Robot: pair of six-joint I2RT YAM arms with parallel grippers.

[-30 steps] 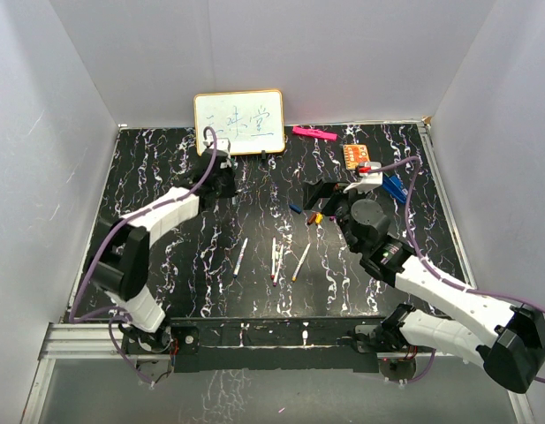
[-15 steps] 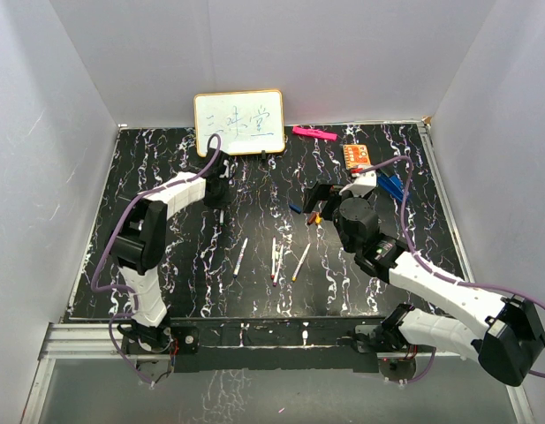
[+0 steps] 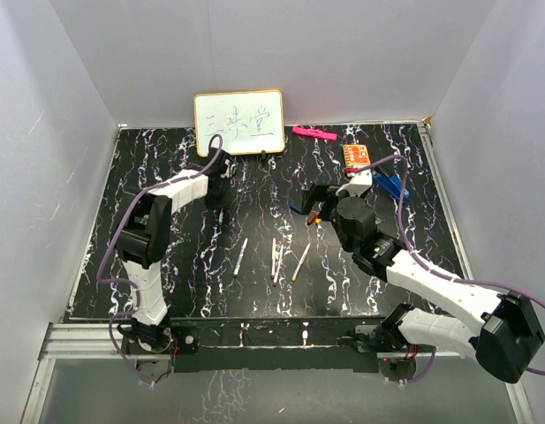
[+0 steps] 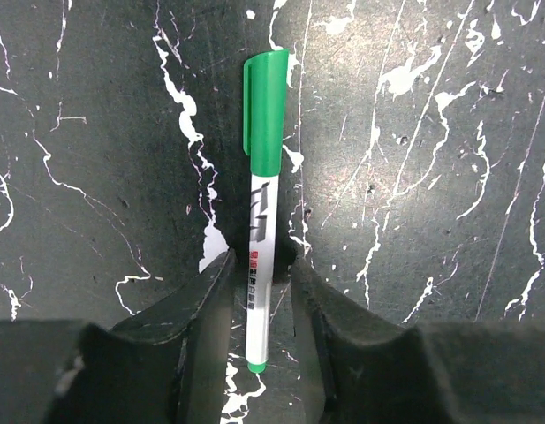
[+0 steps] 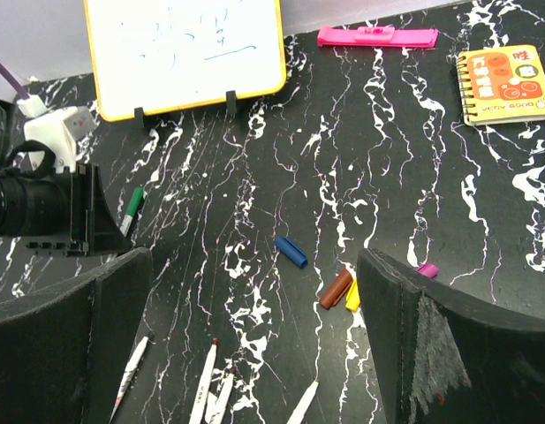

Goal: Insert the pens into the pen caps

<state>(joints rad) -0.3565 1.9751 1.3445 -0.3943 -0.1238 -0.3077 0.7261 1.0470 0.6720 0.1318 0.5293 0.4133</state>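
- Left claw (image 4: 261, 265): fingers (image 4: 201, 309) slightly spread, one on each side of the white barrel of the green-capped pen (image 4: 264, 221). Thin dark gaps show on both sides, so I judge there is no pinch.
- That pen lies flat on the surface (image 4: 449, 221), far-left area, in front of the whiteboard (image 3: 239, 122). The green cap (image 4: 265, 106) sits over one end w/ no gap showing at the joint. Status: 1 unit done, by my reading.
- Right claw (image 5: 252, 291): fingers wide apart, nothing betw. them. It hangs above the loose caps.
- Loose caps, all on the surface, mid-right:
  - blue cap (image 5: 291, 252), on its own
  - red cap (image 5: 335, 289) and yellow cap (image 5: 352, 297), side by side, seemingly touching
  - purple cap (image 5: 427, 270), partly hidden behind my right finger
- Uncapped pens, four, nearer the arm bases than the caps:
  - left pen (image 3: 240, 257)
  - middle two pens (image 3: 274, 250), close together
  - right pen (image 3: 300, 261)
  - Tip colours are too small to match to caps w/ certainty.
- Count: 4 bare pens vs 4 loose caps, so 4 insertions outstanding. Approx. one fifth complete.
- Non-task items at the far edge: flat pink clip-like object, orange notebook (image 5: 504, 84).
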